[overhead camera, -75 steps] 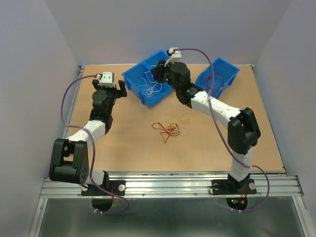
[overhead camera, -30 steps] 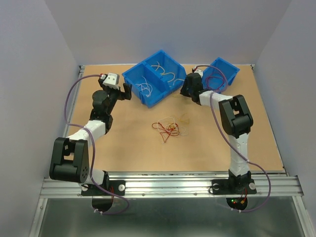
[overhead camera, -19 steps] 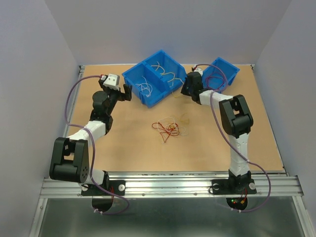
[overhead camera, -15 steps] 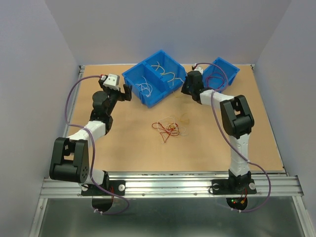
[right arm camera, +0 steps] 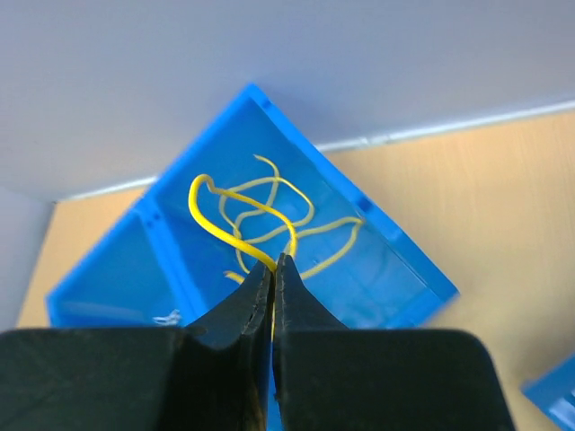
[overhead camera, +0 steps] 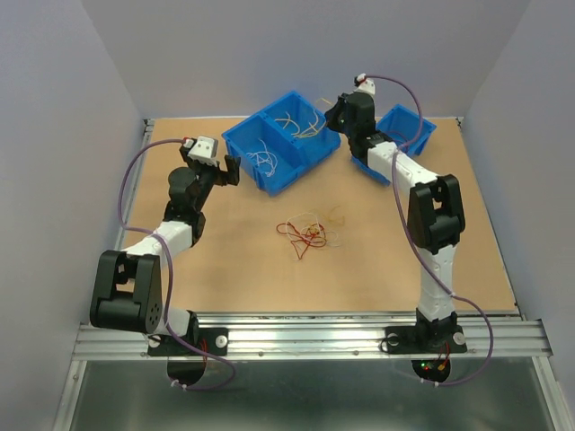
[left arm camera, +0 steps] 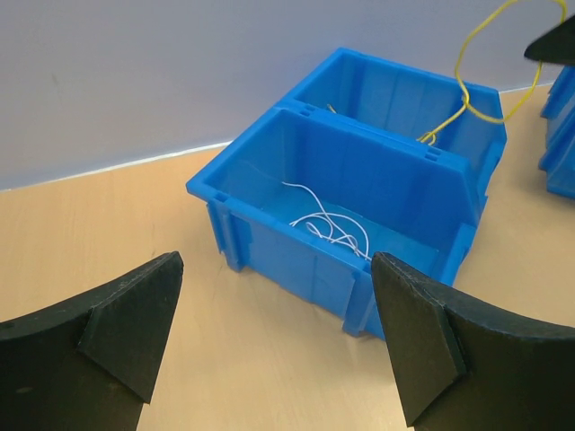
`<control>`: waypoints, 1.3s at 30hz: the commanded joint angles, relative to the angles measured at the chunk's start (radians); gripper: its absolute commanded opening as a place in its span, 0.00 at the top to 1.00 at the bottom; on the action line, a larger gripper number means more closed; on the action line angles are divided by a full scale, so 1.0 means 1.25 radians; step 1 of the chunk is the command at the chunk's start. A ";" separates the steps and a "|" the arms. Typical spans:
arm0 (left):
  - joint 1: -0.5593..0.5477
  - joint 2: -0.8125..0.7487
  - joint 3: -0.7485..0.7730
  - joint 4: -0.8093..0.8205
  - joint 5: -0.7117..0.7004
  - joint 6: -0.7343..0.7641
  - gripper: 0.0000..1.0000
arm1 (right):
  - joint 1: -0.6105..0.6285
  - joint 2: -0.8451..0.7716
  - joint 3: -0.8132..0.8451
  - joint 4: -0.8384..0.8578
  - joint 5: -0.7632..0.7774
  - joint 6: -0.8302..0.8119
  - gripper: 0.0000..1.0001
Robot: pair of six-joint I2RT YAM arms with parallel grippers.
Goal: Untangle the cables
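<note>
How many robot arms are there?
2. The left arm reaches along the table's left side; the right arm stretches to the blue bins at the back. None looks hidden.

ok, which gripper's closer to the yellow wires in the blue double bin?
Right. The right gripper is shut on a yellow wire above that compartment. The left gripper is open on the blue bin's other side, facing the white wires.

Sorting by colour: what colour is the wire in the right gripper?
The wire is yellow; right wrist view.
</note>
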 commanded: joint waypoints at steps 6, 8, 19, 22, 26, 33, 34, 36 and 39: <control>0.000 -0.044 -0.008 0.061 0.015 0.012 0.03 | 0.002 0.029 0.115 0.027 -0.046 0.031 0.99; 0.000 -0.045 -0.011 0.063 0.015 0.010 0.03 | 0.003 0.041 0.124 0.029 -0.049 0.030 0.99; 0.000 -0.052 -0.013 0.065 0.006 0.011 0.03 | 0.042 0.249 0.448 -0.210 -0.031 -0.089 0.24; 0.000 -0.050 -0.007 0.060 -0.004 -0.003 0.02 | 0.045 0.155 0.347 -0.195 0.019 -0.096 0.27; 0.000 -0.055 0.009 0.032 0.013 -0.027 0.01 | 0.045 0.039 0.213 -0.187 0.062 -0.107 0.32; 0.001 -0.156 0.008 -0.016 0.012 -0.074 0.01 | 0.045 -0.182 -0.073 -0.126 0.029 -0.059 0.35; 0.001 -0.164 -0.005 -0.005 0.068 -0.065 0.01 | 0.045 -0.203 -0.097 -0.120 0.024 -0.052 0.35; 0.000 -0.177 -0.029 0.019 0.144 -0.028 0.01 | 0.045 -0.256 -0.167 -0.113 -0.005 -0.040 0.35; -0.014 -0.161 -0.012 -0.014 0.258 0.008 0.01 | 0.046 -0.317 -0.230 -0.109 -0.068 -0.037 0.35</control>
